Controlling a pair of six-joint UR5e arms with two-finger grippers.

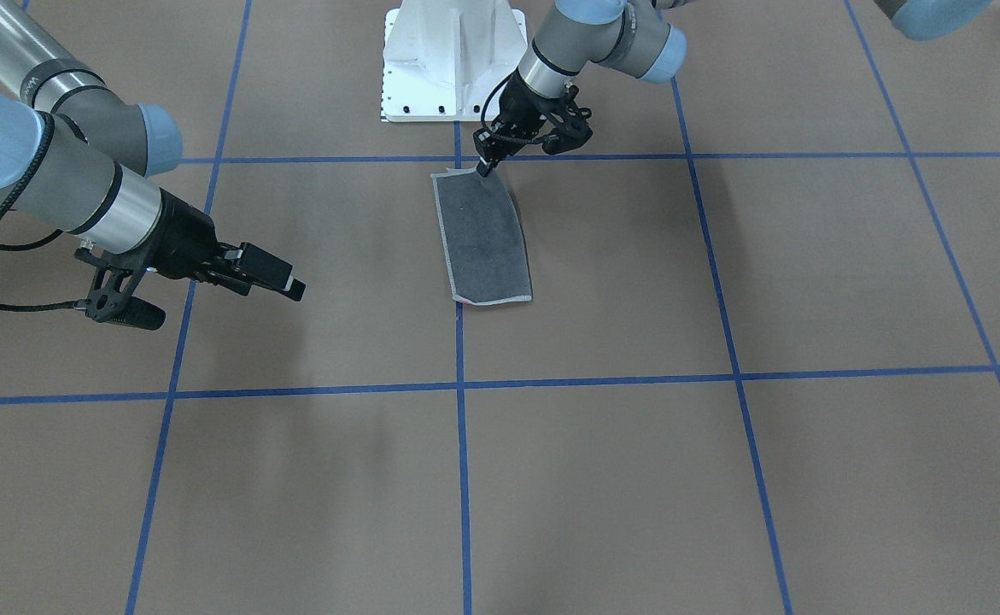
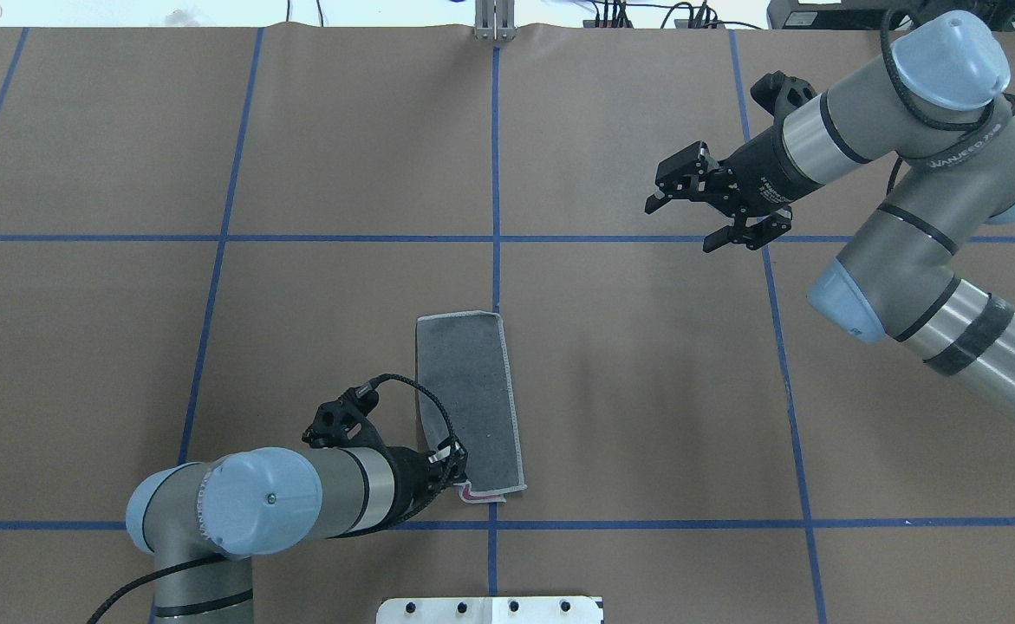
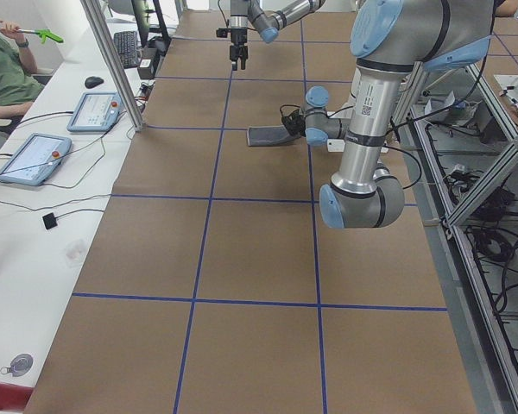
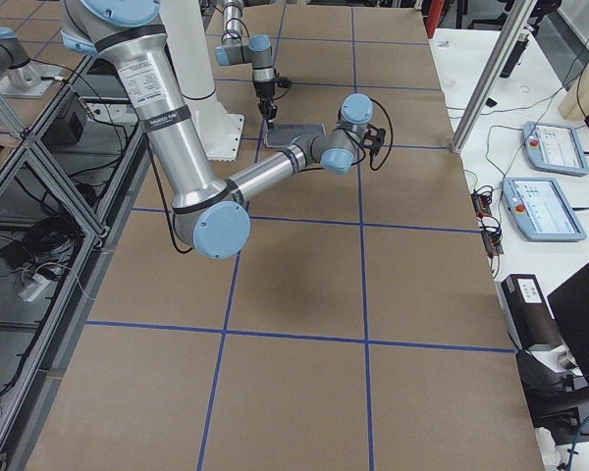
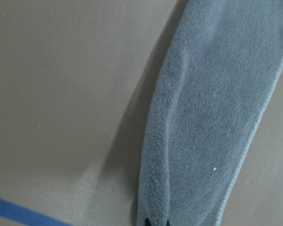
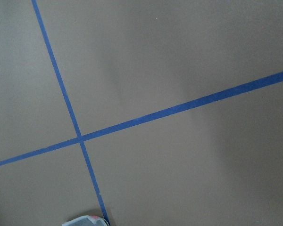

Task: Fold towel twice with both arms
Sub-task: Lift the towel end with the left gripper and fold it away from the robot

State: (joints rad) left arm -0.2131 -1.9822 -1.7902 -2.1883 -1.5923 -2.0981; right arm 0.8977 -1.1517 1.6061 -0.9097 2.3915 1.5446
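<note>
Heads up, your small grey terry towel (image 2: pixel 468 394) is lying in a narrow folded strip on the brown paper-covered table (image 2: pixel 646 390), grey side up, hugging a blue tape grid line (image 2: pixel 496 173). The black left gripper (image 2: pixel 459 475) has its fingers pinched together on the strip's corner nearest the white pedestal base (image 2: pixel 490 609), and a bit of pink underside curls out there. Its forearm sits just beside the towel's long edge. The black right gripper (image 2: pixel 680 227) hovers well apart with its fingers spread around nothing. Over on the white side bench (image 3: pixel 34 216) you've got two tablets (image 3: pixel 91 110) and cables.
</note>
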